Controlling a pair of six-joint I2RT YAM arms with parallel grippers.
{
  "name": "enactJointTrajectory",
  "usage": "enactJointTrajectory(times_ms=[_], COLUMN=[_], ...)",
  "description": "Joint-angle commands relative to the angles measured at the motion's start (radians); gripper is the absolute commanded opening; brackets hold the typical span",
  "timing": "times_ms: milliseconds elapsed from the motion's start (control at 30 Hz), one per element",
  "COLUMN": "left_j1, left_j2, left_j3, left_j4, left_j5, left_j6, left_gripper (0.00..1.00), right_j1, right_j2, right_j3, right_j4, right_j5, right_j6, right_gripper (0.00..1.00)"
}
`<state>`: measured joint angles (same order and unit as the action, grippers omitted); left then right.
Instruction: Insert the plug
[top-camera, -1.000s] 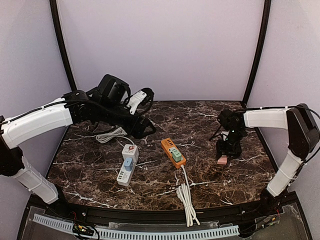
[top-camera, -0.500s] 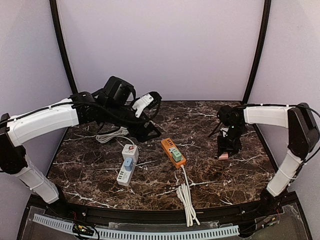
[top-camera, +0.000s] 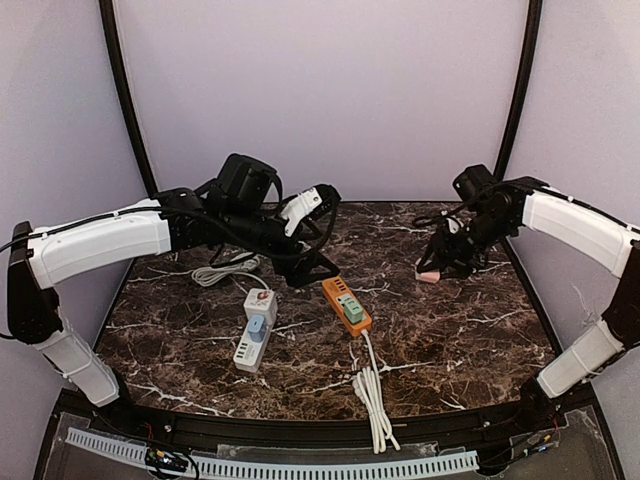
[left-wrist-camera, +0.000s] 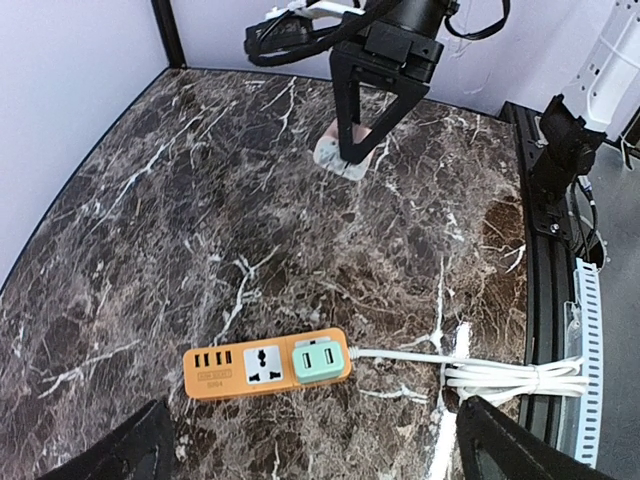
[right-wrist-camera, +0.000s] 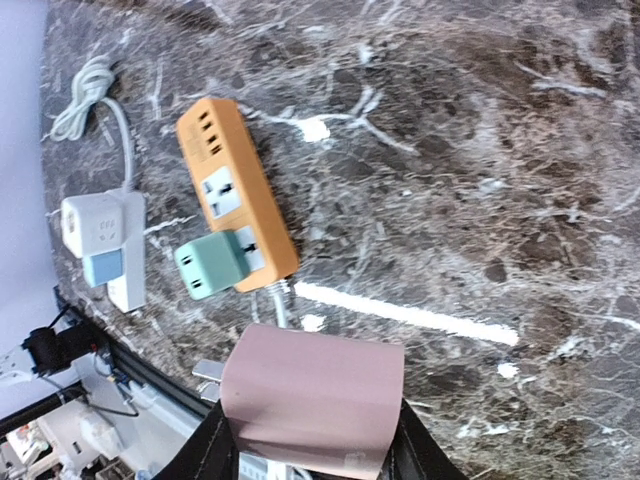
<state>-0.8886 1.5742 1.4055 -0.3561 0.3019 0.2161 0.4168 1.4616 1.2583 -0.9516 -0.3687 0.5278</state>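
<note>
Midway through a plug-in job on a marble table: the right gripper pinches a pink plug by its sides and holds it in the air over the far right part of the surface, well apart from its likely target. That target is an orange power strip lying near the middle of the table, its white cord bundled at the near edge. A green adapter already fills the strip's near socket, and the universal socket just beside it is free. The left gripper hangs over the strip with its claw spread wide, gripping nothing. A white power strip with two adapters of its own lies toward the left edge.

The trouble to watch for, by my reckoning: nothing pins the orange strip down, so a push from the plug could slide or tip it unless the left claw braces it first. The green adapter crowds the free socket, and the pink body may catch on it. The plug is also held aslant, so its prongs, of which only a glimpse shows, will need squaring to the slots. A hard push off-line could twist it in the claw.
</note>
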Motion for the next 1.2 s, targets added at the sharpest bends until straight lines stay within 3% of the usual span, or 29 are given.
enactJointTrajectory(times_ms=[0,233,700,1167], left_j1=[-0.003,-0.003,-0.011,-0.034], left_j2=[-0.012,-0.033,-0.02,0.036], left_j3=[-0.02,-0.063,-0.02,0.03], left_j4=[0.081,0.206,0.268,0.242], left_j5=[0.111,0.175,0.13,0.147], left_j6=[0.08,0.162,0.27,0.261], left_gripper=[0.99,0.99,0.98,0.84], right_j1=[0.002,0.054,0.238,0.326], right_j2=[-0.036,-0.056,-0.007,0.036], right_j3=[0.033,0.106,0.232,0.266], right_j4=[0.067,0.146,0.198,0.205], right_j5=[-0.203,-0.306,-0.233,-0.184], right_j6=[0.043,0.143,0.314,0.381], right_gripper=[0.22,0.22,0.2,0.19])
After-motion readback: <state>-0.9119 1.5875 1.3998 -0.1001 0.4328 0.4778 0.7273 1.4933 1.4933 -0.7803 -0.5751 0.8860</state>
